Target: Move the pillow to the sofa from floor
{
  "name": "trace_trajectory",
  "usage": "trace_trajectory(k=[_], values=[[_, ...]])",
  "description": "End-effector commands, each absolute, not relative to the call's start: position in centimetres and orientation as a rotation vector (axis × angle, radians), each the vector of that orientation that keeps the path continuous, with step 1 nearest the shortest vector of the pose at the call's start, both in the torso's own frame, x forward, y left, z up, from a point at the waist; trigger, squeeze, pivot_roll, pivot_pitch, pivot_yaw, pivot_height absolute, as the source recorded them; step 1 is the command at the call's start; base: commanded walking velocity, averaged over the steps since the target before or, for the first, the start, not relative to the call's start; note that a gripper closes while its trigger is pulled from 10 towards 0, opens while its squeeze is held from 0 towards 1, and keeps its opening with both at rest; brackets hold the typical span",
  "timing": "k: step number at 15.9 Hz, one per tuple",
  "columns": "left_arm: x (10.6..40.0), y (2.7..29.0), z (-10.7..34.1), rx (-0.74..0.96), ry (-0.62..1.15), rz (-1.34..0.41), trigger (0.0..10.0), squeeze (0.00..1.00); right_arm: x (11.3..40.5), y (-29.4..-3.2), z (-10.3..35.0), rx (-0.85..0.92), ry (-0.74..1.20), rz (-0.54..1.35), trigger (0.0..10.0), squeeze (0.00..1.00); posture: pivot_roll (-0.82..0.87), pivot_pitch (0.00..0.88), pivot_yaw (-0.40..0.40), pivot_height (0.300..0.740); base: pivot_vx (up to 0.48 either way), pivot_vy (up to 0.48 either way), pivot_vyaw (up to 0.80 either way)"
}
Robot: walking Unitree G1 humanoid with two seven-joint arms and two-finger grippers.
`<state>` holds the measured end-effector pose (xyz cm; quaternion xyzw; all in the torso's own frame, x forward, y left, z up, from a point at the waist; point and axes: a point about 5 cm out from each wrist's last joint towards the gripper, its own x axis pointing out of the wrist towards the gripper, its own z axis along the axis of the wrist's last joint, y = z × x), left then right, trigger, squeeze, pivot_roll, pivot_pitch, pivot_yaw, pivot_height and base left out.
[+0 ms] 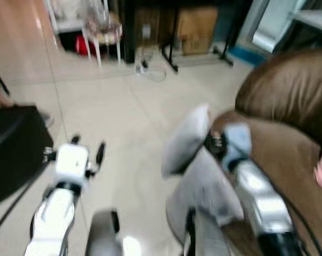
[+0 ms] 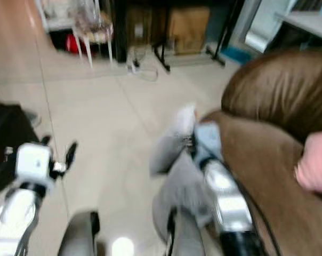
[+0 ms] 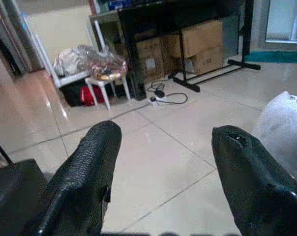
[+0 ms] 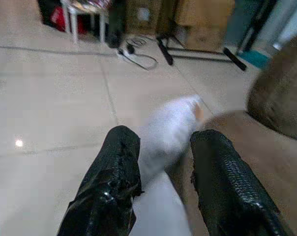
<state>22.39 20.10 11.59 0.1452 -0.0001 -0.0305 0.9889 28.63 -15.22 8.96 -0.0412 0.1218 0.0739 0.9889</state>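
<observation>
A pale grey-white pillow [image 1: 186, 140] hangs off the floor, against the front edge of the brown sofa [image 1: 289, 144]. My right gripper [image 1: 210, 140] is shut on the pillow, and in the right wrist view its cloth [image 4: 163, 135] is bunched between the two black fingers [image 4: 116, 167]. More of the pillow sags under the right arm. Further left, my left gripper [image 1: 88, 146] stands open above the bare tiles with nothing between its fingers [image 3: 89, 167]. The pillow [image 3: 285, 130] also shows at the edge of the left wrist view.
A black bag-like thing [image 1: 14, 149] lies on the floor at the left. At the back are a white stool [image 1: 102, 32] piled with bags, cardboard boxes [image 1: 195, 26], a power strip with cable [image 1: 147, 69] and black rack legs [image 1: 169, 58]. A blurred pink thing [image 2: 315, 165] sits on the sofa.
</observation>
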Motion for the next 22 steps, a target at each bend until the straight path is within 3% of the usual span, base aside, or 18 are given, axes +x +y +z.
trace_trajectory(k=[1, 9, 10, 11, 19, 20, 22], values=[[22.2, 20.2, 11.5, 0.311, 0.019, -0.077, 10.0, 0.00, 28.8, -14.7, 8.8, -0.091, 0.262, 0.179, 10.0, 0.00, 0.01, 0.006, -0.100, 0.535, 0.000, 0.000, 0.00], [21.9, 19.8, 10.4, 0.350, 0.091, -0.229, 10.0, 0.00, 31.5, -14.3, 6.6, -0.182, 0.420, 0.271, 10.0, 0.00, -0.01, 0.053, -0.107, 0.490, 0.000, 0.000, 0.00], [21.9, 19.7, 10.3, 0.358, 0.098, -0.250, 10.0, 0.00, 31.7, -14.1, 6.2, -0.190, 0.434, 0.285, 10.0, 0.73, -0.02, 0.072, -0.109, 0.490, 0.000, 0.000, 0.00], [21.7, 19.3, 10.2, 0.364, 0.111, -0.287, 10.0, 0.00, 31.9, -14.1, 5.5, -0.180, 0.465, 0.284, 10.0, 1.00, -0.02, 0.093, -0.113, 0.490, 0.000, 0.000, 0.00], [19.2, 17.5, 9.7, 0.344, 0.190, -0.528, 10.0, 0.00, 33.9, -14.9, 4.1, -0.384, 0.599, 0.182, 10.0, 1.00, -0.03, 0.234, -0.102, 0.490, 0.000, 0.000, 0.00], [18.8, 17.5, 9.8, 0.339, 0.196, -0.544, 10.0, 0.00, 33.7, -14.9, 3.6, -0.444, 0.623, 0.173, 10.0, 0.95, -0.03, 0.249, -0.105, 0.490, 0.000, 0.000, 0.00], [18.0, 17.5, 9.9, 0.334, 0.214, -0.566, 10.0, 0.00, 33.1, -15.0, 2.6, -0.524, 0.673, 0.165, 10.0, 0.00, -0.02, 0.265, -0.111, 0.490, 0.000, 0.000, 0.00]])
